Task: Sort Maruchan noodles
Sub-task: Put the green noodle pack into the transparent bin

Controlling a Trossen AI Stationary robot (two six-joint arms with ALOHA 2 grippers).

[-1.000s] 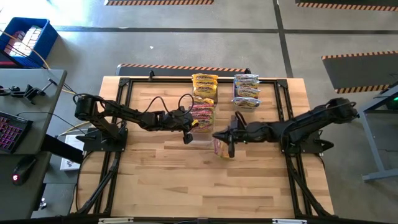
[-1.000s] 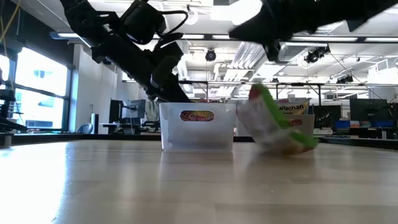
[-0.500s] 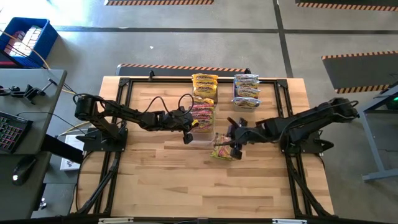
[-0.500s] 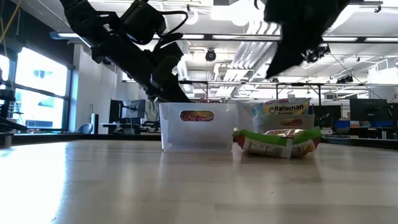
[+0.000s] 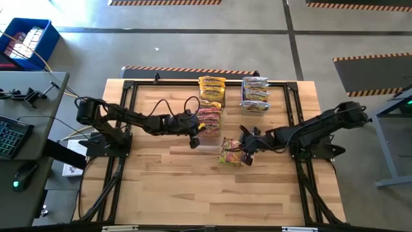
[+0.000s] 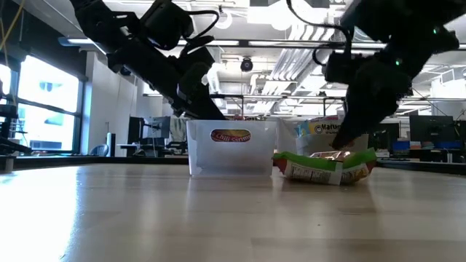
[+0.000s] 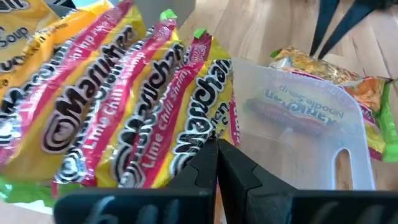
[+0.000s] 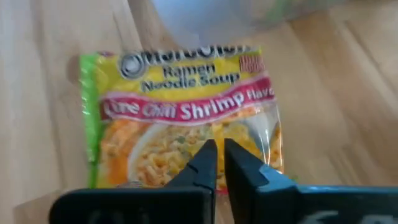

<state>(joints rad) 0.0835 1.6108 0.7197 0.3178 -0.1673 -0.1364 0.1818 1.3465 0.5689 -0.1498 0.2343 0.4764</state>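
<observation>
High view: the right claw (image 5: 246, 149) now sits low, just beside the loose packet (image 5: 230, 153) on the table (image 5: 161, 187), its tip at the packet's near edge. 1 second ago that packet hung from this claw; half a second ago it already lay flat with the claw closed above it. So the packet was dropped short of the bin (image 5: 209, 122), and I judge a re-grip or nudge is needed before it counts as sorted. The left claw (image 5: 193, 138) waits at the bin's end, unmoved. Beyond both claws, 2 more stacks (image 5: 212, 87) lie at the far edge.

Low view: the packet (image 6: 325, 166) lies flat under the right claw (image 6: 348, 140); contact cannot be judged here.

Left wrist view: the left claw (image 7: 217, 163) is closed on nothing, and just ahead of it stands a row of packets (image 7: 124, 106) in the bin (image 7: 298, 143).

Right wrist view: the right claw (image 8: 219, 160) is pinched closed, empty, over the shrimp packet (image 8: 180, 118). Its near edge is partly hidden by the claw.
</observation>
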